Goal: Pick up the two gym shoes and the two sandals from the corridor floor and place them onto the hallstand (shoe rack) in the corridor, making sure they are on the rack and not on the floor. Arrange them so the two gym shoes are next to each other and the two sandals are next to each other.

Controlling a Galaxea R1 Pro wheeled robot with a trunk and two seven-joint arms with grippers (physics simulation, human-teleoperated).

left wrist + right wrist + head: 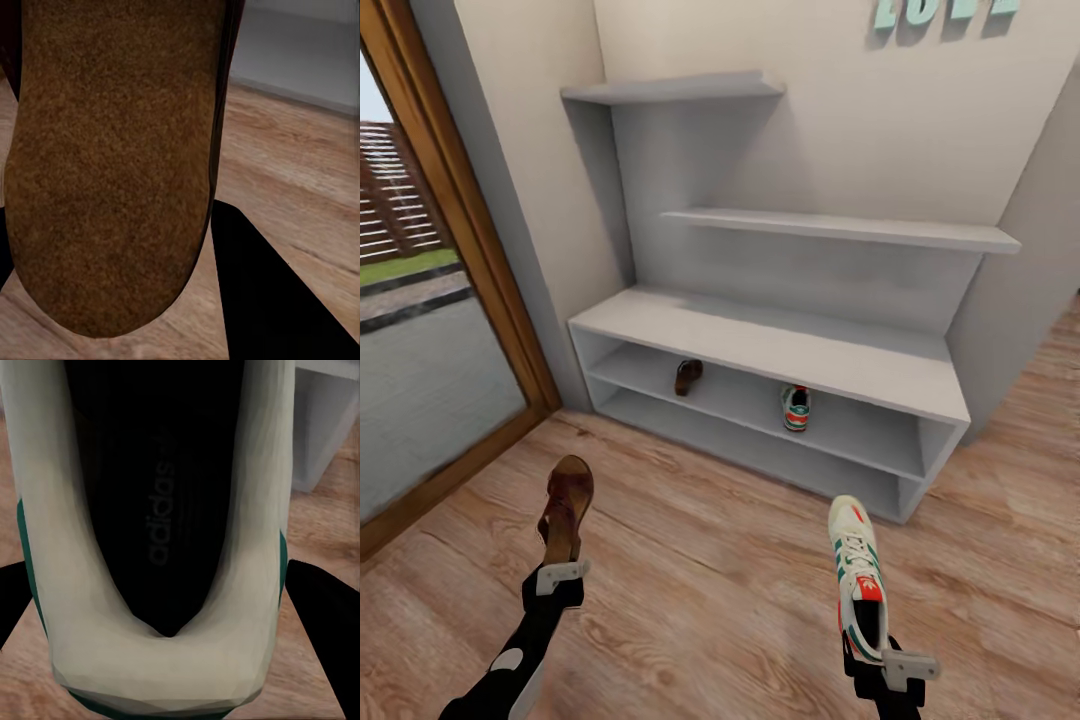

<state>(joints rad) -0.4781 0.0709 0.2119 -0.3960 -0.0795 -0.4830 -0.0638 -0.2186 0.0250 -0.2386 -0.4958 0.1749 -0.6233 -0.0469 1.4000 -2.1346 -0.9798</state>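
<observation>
The task is judged about half done: one shoe of each pair is already stored, and one of each is carried above the light brown wood-plank corridor floor [710, 580].

At the left, a dark reddish-brown strappy leather sandal with a tan sole [564, 508] is held at its heel end by the left gripper [562, 577], toe pointed toward the rack; its grainy brown sole [112, 165] is seen close up in the left wrist view.

Ahead, the low white hallstand with a flat top and two open shelves [760, 345] is set against the wall. On its upper open shelf, a second brown sandal [688, 376] is lying toward the left end, and a white gym shoe with green stripes and an orange heel patch [796, 407] is lying near the middle, well apart from it. The lower shelf appears bare.

At the right, the matching white gym shoe [858, 575] is gripped at its heel by the right gripper [895, 668]; its dark insole [157, 495] is shown in the right wrist view.

Both carried shoes remain to be placed beside their mates.
</observation>
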